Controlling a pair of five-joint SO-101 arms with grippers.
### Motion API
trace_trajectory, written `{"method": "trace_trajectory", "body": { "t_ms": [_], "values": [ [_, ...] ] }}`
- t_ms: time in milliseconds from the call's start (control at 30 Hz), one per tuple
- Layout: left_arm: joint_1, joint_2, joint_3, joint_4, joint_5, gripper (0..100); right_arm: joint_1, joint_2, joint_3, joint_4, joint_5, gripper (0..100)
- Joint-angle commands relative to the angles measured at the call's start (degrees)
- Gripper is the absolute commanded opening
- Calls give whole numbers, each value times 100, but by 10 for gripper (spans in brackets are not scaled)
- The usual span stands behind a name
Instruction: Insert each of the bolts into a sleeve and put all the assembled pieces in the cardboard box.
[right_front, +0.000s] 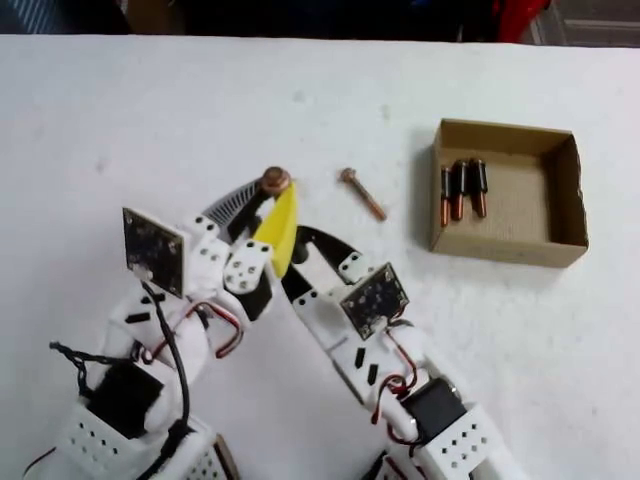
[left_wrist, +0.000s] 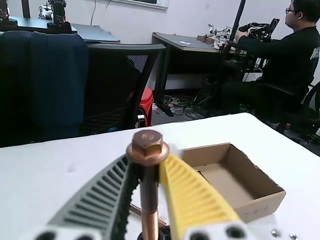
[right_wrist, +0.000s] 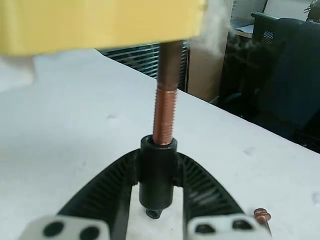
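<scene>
Bolt (left_wrist: 147, 146) stands upright, head up, clamped in the left hand (left_wrist: 148, 162) between its grey and yellow fingers. Directly beneath it, the right hand (right_wrist: 156, 165) is closed on the black sleeve (right_wrist: 157, 187), also upright and just above the counter (right_front: 150, 120). The threaded tip sits in the sleeve's mouth, with both long axes in line. The coming move likely turns on twisting the bolt about that shared axis. The box (right_front: 505, 250) lies on the right arm's side, and a loose bolt (right_front: 362, 193) lies between it and the hands.
</scene>
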Motion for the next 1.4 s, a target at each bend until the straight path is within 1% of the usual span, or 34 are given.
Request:
{"method": "trace_trajectory", "body": {
  "t_ms": [0, 233, 333, 400, 533, 733, 867, 933, 1100, 1167, 1233, 1367],
  "values": [
    [75, 22, -26, -237, 70, 23, 66, -110, -62, -31, 26, 16],
    [84, 22, 396, -273, 105, 23, 75, -110, -62, -31, 26, 16],
    [48, 22, 510, -229, 589, 23, 92, -110, -62, -31, 26, 16],
    [40, 22, 580, -229, 721, 23, 154, -110, -62, -31, 26, 16],
    [75, 22, 844, -229, 721, 23, 330, -110, -62, -31, 26, 16],
    [66, 22, 1240, -273, 721, 23, 338, -110, -70, -31, 26, 16],
    [40, 22, 1231, -273, 712, 25, 338, -110, -70, -31, 26, 16],
    [40, 22, 1231, -273, 712, 64, 338, -110, -70, -31, 26, 16],
    [31, 22, 1266, -229, 712, 298, 338, -110, -70, -31, 26, 16],
    [-75, 22, 1266, -229, 712, 358, 338, -110, -62, -31, 26, 16],
    [-330, 22, 1240, -246, 712, 382, 347, -110, -62, -31, 26, 16],
    [-787, 22, 1231, -273, 712, 372, 356, -110, -62, -13, 26, 16]
  ]
}}
